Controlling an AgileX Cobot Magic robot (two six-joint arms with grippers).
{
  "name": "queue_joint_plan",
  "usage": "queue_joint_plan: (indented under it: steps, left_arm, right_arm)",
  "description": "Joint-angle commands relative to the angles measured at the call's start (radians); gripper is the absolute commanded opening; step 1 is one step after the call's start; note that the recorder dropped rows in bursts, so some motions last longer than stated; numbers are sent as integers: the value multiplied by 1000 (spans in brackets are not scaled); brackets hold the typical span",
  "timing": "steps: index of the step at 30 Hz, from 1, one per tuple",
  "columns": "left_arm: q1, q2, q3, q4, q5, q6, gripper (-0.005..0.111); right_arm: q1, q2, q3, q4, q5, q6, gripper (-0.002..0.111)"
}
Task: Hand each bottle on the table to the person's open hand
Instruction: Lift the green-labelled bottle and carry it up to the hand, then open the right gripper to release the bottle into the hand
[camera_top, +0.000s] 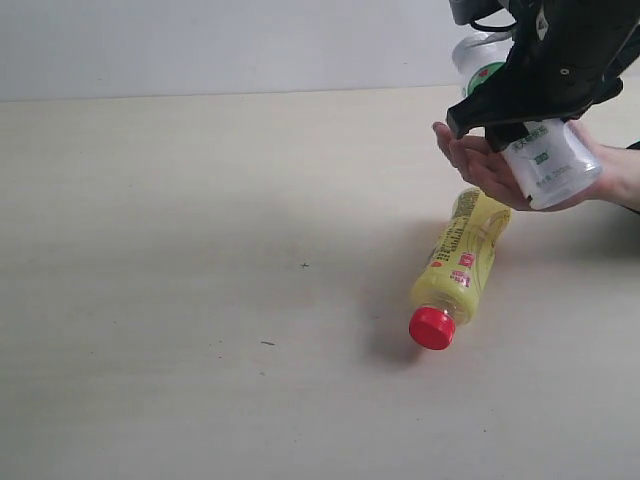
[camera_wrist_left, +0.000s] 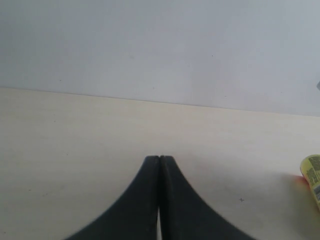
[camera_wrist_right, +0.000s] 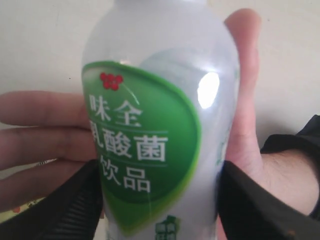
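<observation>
right gripper (camera_wrist_right: 160, 180) clamps the green-label bottle (camera_wrist_right: 150, 125) in the person's open hand (camera_top: 480, 165); 1 yellow bottle (camera_top: 462, 262) lies just beside that hand; left gripper (camera_wrist_left: 159, 160) pinched together.

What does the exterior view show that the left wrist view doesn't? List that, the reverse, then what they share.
Exterior only: the right gripper holding the green-labelled bottle at the person's open hand, and the red cap of the yellow bottle. Left wrist only: the left gripper, shut and empty. Both: the table, the wall and the yellow bottle, only its edge in the left wrist view.
</observation>
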Motion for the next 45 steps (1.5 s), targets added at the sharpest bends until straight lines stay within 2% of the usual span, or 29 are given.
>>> queue_joint_plan:
  steps: [1, 3, 6, 8, 13, 34, 45]
  left_arm:
    - [1, -6, 0, 7, -5, -4, 0]
    - [1, -6, 0, 7, -5, -4, 0]
    - [1, -6, 0, 7, -5, -4, 0]
    - [1, -6, 0, 7, -5, -4, 0]
    - [1, -6, 0, 7, -5, -4, 0]
    - [1, -6, 0, 7, -5, -4, 0]
    - [1, -6, 0, 7, -5, -4, 0]
  right_arm:
    - [0, 5, -5, -21, 23, -5, 28]
    - [0, 5, -5, -21, 21, -7, 46]
    - [0, 5, -5, -21, 21, -9, 62]
    - [0, 5, -5, -26, 21, -9, 69]
    - [0, 5, -5, -40, 21, -7, 76]
    - [0, -10, -5, -48, 14, -16, 78]
    - [0, -98, -5, -41, 18, -16, 78]
